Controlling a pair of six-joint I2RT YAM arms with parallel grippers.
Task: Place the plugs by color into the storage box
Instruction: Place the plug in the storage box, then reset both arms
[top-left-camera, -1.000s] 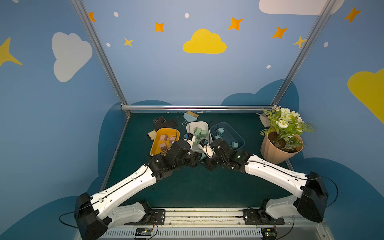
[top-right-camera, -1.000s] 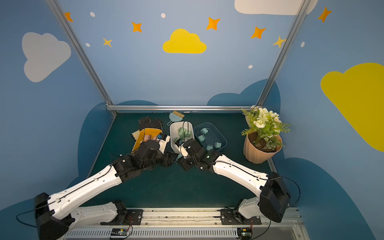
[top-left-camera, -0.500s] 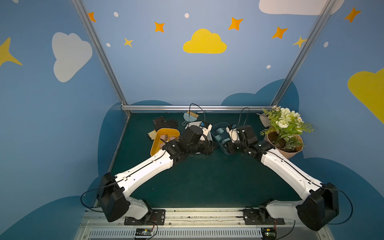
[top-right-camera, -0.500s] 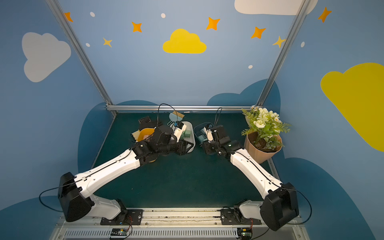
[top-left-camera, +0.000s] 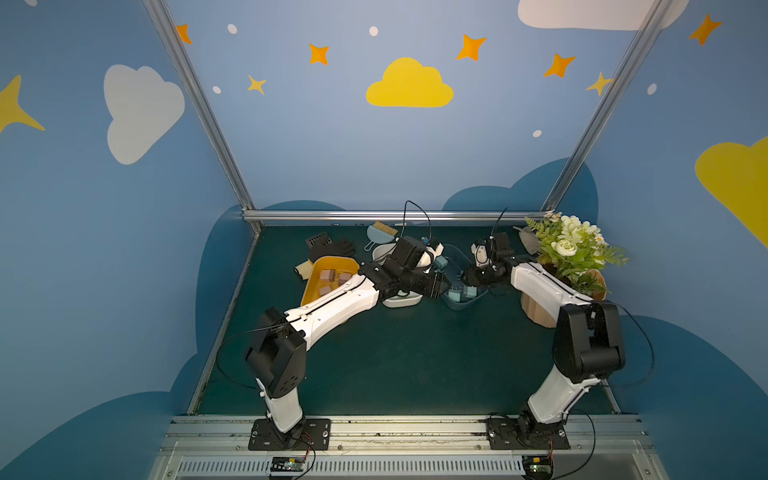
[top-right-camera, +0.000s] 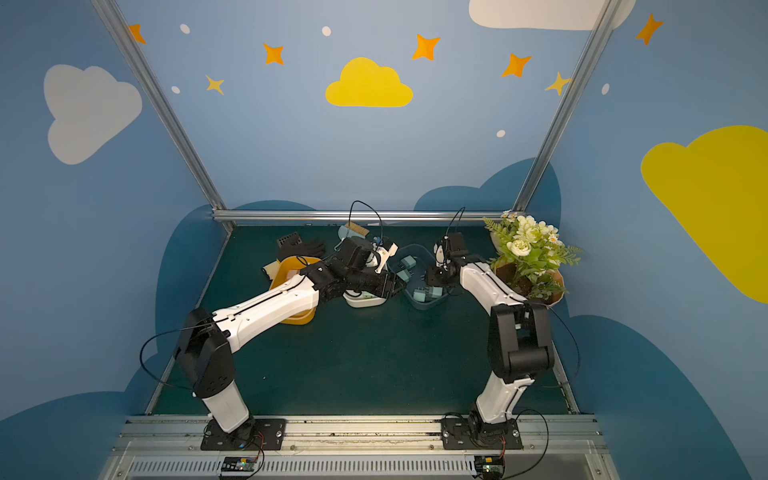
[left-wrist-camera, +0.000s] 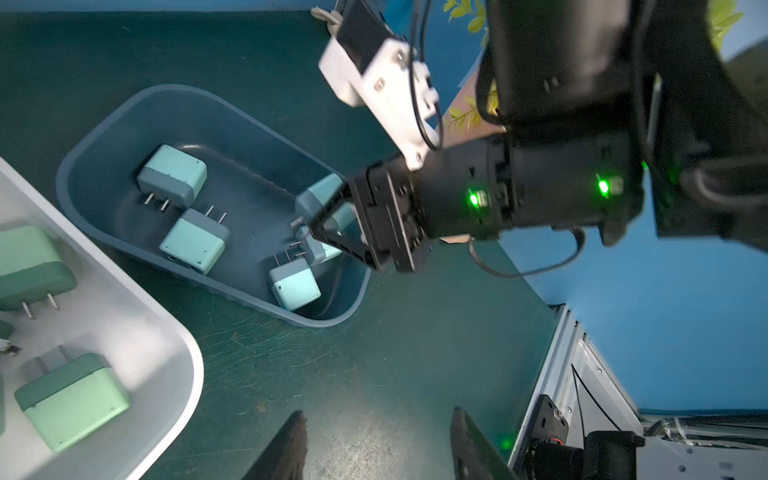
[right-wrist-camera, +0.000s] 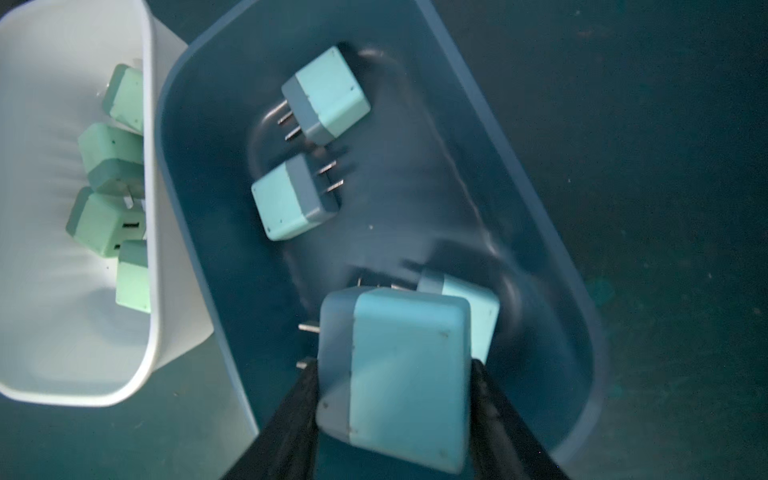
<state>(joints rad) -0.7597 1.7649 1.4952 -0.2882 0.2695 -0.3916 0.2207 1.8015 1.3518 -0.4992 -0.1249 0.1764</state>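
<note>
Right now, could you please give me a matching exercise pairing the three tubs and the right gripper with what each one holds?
Things:
1. yellow tub
2. white tub
3. blue tub
4. right gripper

Contents:
A. green plugs
B. one blue plug, gripped between the fingers
C. pink plugs
D. loose blue plugs

Pairs: 1-C, 2-A, 3-D, 4-B.

No text, label, brand or number can be read in any view. The light blue plug (right-wrist-camera: 399, 374) nearest the right wrist camera shows only tiny dots on its face, and the mint green plugs (right-wrist-camera: 110, 151) show only a dark port. The yellow cloud (top-left-camera: 409, 85) and orange stars (top-left-camera: 471, 47) on the walls carry no lettering. The small circuit boards (top-left-camera: 286, 464) at the near rail are too small to read.
</note>
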